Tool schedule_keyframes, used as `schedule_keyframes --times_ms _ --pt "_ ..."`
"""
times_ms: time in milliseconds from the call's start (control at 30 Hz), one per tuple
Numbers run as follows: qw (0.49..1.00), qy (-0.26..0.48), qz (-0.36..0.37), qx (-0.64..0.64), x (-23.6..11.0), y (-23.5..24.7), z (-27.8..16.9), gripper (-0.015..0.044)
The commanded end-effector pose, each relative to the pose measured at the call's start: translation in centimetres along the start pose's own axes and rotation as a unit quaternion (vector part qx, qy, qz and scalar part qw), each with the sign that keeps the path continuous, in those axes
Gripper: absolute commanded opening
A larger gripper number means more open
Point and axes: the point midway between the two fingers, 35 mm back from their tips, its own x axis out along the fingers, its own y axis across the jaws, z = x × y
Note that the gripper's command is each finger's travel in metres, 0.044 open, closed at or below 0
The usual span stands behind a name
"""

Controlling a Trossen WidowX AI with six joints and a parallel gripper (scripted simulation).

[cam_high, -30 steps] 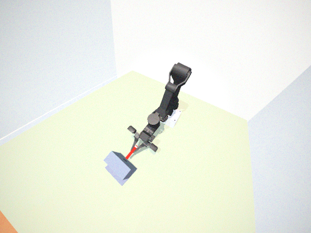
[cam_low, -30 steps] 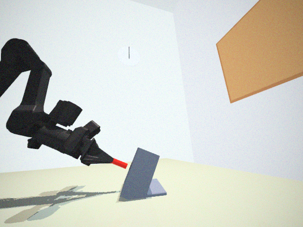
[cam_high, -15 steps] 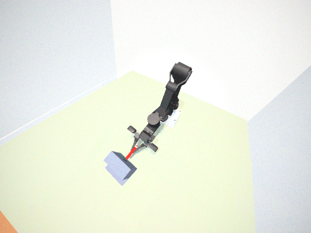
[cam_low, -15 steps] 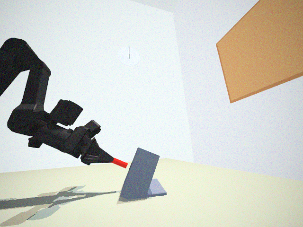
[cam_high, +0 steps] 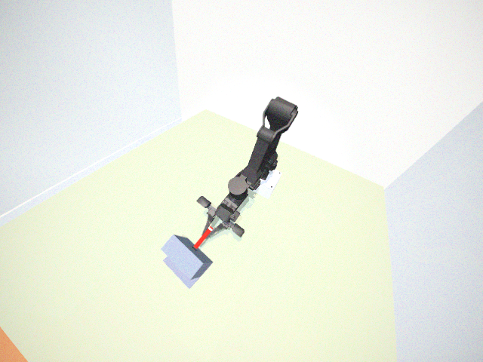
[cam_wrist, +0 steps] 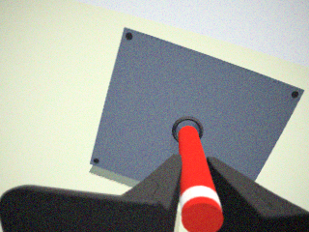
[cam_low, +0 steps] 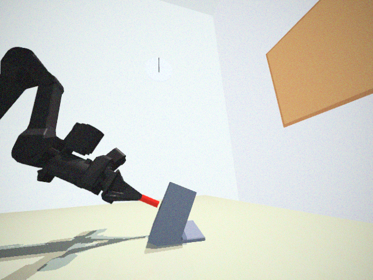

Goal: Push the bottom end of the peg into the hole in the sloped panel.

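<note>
My gripper [cam_high: 211,228] [cam_low: 139,196] [cam_wrist: 192,163] is shut on a round red peg [cam_high: 202,237] [cam_low: 149,200] [cam_wrist: 193,157] with a white band near its top end. The peg is tilted and points at the sloped grey-blue panel [cam_high: 183,257] [cam_low: 174,213] [cam_wrist: 145,97]. In the wrist view the peg's bottom end sits at the round hole [cam_wrist: 176,126] in the panel's face, its tip at or just inside the rim. In the exterior view the tip meets the panel's face. How deep it is I cannot tell.
The panel stands on a flat base plate [cam_low: 194,232] on the pale green table [cam_high: 312,253] [cam_low: 271,241]. The arm's base [cam_high: 271,182] is at the back. An orange board [cam_low: 319,60] hangs at the upper right. Walls enclose the table.
</note>
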Motion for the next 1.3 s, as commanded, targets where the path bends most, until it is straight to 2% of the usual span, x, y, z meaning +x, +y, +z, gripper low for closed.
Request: schedule_keyframes --times_ms 0,1267 --pt "1.0 -0.004 -0.001 0.0 0.3 -0.1 0.2 0.0" --pt "1.0 -0.005 -0.001 0.0 1.8 0.0 0.2 0.0"
